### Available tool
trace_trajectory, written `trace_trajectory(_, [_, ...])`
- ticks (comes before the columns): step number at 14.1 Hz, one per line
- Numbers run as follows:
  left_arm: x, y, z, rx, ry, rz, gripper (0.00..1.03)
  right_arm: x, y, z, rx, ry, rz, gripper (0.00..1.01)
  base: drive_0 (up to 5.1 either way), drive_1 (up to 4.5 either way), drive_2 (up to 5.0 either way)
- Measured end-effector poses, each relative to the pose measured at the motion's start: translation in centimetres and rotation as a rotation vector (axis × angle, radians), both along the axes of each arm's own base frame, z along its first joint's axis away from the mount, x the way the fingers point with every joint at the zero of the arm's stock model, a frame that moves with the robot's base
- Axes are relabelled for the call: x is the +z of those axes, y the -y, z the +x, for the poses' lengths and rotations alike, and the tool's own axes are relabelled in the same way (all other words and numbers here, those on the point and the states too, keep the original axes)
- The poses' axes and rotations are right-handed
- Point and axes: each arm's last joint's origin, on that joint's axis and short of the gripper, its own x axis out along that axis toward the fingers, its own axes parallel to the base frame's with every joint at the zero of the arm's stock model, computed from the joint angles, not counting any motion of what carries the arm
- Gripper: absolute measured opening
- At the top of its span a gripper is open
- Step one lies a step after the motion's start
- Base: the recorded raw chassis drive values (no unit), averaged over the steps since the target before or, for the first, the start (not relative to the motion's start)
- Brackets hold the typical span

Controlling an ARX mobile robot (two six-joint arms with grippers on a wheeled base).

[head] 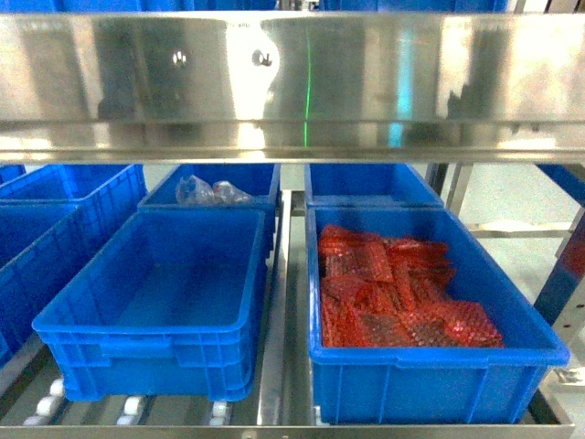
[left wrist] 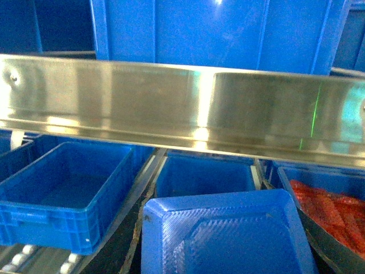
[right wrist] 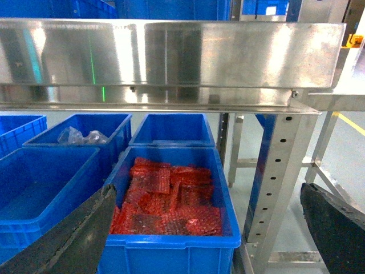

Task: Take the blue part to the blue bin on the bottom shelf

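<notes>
Blue part (left wrist: 228, 234) pinched in my left gripper (left wrist: 225, 268).
Empty blue bin (head: 155, 302) near left (right gripper (right wrist: 211, 251) spread wide).

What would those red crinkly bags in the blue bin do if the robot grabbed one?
The red bubble-wrap-like packets in the front right blue plastic bin would probably flop and bend, since they lie crumpled and overlapping. They look thin, so likely light. Their shiny film might slip in a pincer, and a neighbouring packet could drag along.

Blue bin (right wrist: 171, 240) of red packets (right wrist: 165, 197) beneath a shiny steel rail (right wrist: 171, 57), beside a perforated upright (right wrist: 274, 171).
</notes>
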Motion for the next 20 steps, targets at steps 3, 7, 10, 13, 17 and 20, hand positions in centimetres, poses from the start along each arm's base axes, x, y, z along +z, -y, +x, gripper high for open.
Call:
trace_trajectory(3, [0.00,0.00,0.00,0.000,0.000,0.000,0.43,0.00,0.00,0.00,0.000,0.000,-0.001,0.98,0.0,0.00,0.0])
trace_trajectory(7, [0.00,0.00,0.00,0.000,0.000,0.000,0.43,0.00,0.00,0.00,0.000,0.000,-0.002,0.98,0.0,0.00,0.0])
trace_trajectory(10, [-0.01,0.00,0.00,0.000,-0.001,0.001,0.43,0.00,0.00,0.00,0.000,0.000,-0.001,0.98,0.0,0.00,0.0])
trace_trajectory(13, [-0.02,0.00,0.00,0.000,-0.002,0.001,0.43,-0.01,0.00,0.00,0.001,-0.002,-0.003,0.98,0.0,0.00,0.0])
trace_trajectory(17, [-0.08,0.01,0.00,-0.002,-0.005,0.002,0.43,-0.01,0.00,0.00,0.000,-0.001,-0.002,0.98,0.0,0.00,0.0])
trace_trajectory(20, [-0.08,0.01,0.00,-0.002,-0.004,0.002,0.43,0.00,0.00,0.00,0.000,0.000,-0.002,0.98,0.0,0.00,0.0])
